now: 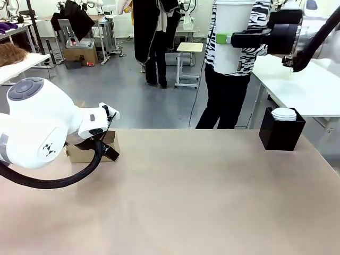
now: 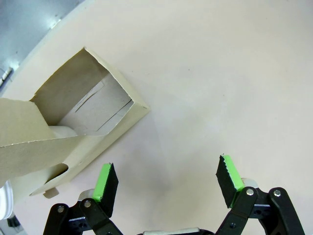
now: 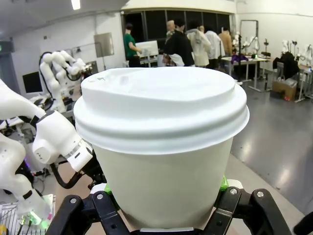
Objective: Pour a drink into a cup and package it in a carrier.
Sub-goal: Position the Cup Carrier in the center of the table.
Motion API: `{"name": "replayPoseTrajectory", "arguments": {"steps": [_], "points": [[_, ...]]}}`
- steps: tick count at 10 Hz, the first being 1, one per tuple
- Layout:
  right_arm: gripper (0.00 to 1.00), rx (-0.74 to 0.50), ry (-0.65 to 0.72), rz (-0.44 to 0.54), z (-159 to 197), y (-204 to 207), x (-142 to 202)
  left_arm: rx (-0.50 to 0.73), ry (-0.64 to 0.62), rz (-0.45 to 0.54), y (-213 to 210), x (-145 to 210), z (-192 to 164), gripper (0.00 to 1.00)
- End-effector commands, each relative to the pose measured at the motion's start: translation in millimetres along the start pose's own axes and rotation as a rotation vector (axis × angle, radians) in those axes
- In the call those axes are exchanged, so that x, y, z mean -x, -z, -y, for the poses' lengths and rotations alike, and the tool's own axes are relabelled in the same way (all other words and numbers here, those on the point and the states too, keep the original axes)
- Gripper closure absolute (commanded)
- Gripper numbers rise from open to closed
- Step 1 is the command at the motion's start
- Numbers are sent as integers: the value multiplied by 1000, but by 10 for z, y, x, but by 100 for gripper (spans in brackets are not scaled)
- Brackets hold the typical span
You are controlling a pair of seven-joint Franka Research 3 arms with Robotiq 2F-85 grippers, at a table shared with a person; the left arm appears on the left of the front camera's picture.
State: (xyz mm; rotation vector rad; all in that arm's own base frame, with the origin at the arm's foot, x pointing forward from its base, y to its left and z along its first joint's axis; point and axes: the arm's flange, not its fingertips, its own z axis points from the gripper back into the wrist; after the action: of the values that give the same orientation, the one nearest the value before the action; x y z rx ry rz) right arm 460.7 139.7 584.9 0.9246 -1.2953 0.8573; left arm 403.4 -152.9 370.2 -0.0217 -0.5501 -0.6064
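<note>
Cup (image 3: 161, 161) gripped in right hand (image 3: 164, 190), left hand (image 2: 168, 180) near carrier (image 2: 73, 122)

Grey floor (image 1: 133, 101), white table (image 1: 311, 90) — ceiling light (image 3: 76, 4)

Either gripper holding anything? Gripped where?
Right gripper holds the white lidded cup by its side wall, below the lid. Left gripper is open, empty, beside the carrier.

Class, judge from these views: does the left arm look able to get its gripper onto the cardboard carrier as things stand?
Probably yes. The left gripper hangs open just beside the carrier, with bare table between them and nothing in the way; the right gripper holds the cup well clear.
</note>
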Motion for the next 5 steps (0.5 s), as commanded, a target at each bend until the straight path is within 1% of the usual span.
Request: {"name": "replayPoseTrajectory", "arguments": {"steps": [1, 5], "points": [[19, -6, -8, 14, 5, 24, -58, 1, -2, 1, -3, 5, -7, 0], [19, -6, -8, 14, 5, 24, -58, 0, 0, 0, 0, 0, 0, 0]]}}
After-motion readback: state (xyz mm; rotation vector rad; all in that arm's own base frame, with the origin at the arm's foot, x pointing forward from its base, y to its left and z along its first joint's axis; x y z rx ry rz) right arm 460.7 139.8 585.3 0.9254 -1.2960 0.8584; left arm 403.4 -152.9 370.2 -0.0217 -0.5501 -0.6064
